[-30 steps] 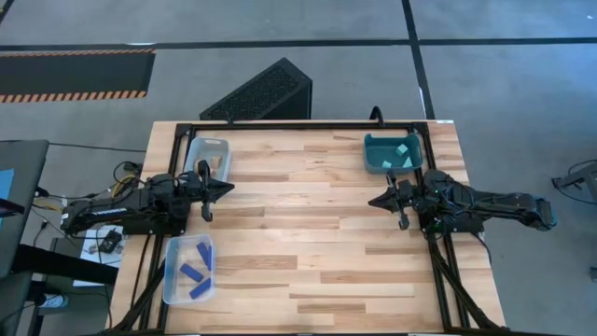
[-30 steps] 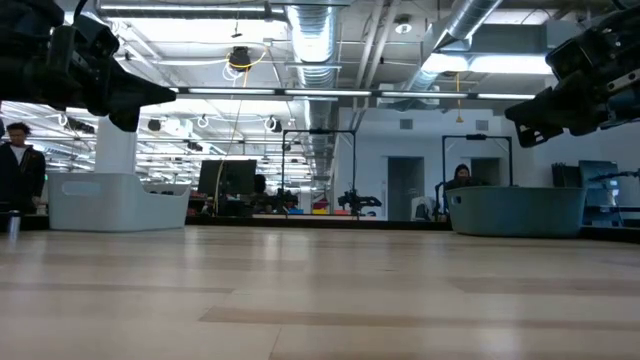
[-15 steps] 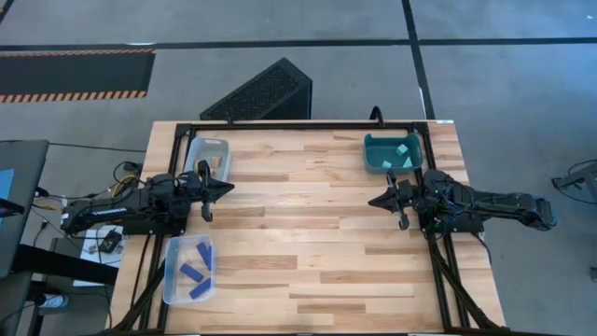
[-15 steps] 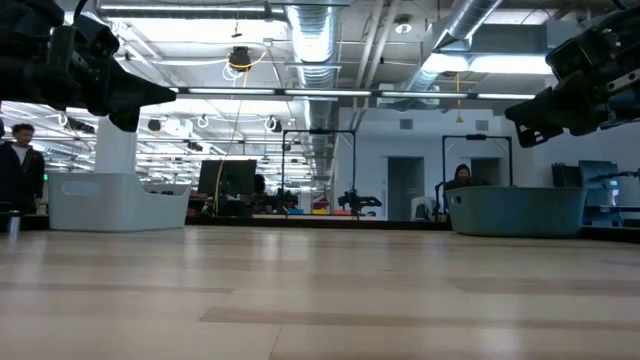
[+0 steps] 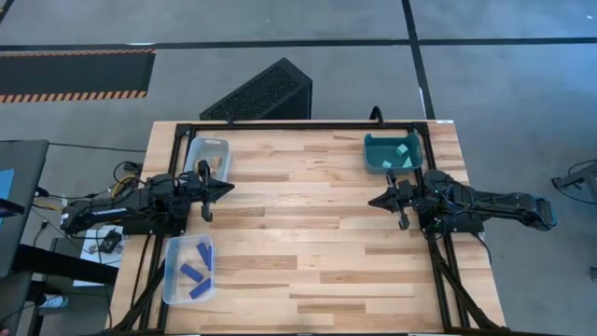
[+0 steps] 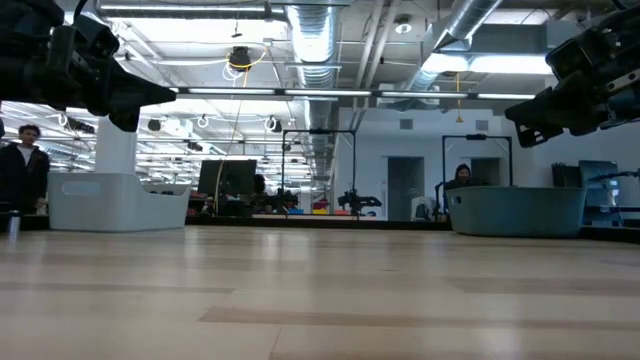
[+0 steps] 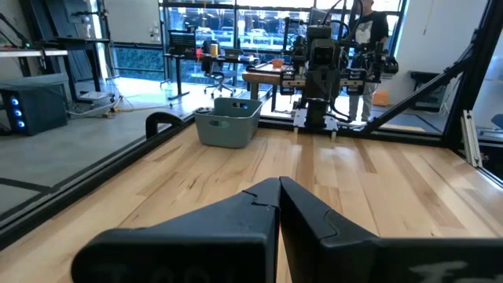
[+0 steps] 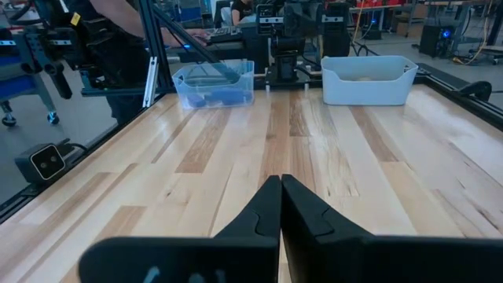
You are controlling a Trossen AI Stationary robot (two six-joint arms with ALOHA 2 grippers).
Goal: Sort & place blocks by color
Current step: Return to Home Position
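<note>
The wooden table [image 5: 308, 224] is carrying three bins: clear bin [image 5: 167, 271] sitting near the grey bin [image 5: 210, 142], teal bin [image 5: 370, 154] well apart from it.

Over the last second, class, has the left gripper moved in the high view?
No. The left gripper, shut, lies at the same spot just off the corner of the grey bin as in both earlier pictures.

Three bins were shown: grey bin [image 5: 209, 142], teal bin [image 5: 392, 137], clear bin [image 5: 170, 271]; three blue bars [image 5: 191, 273] lay in the last.
</note>
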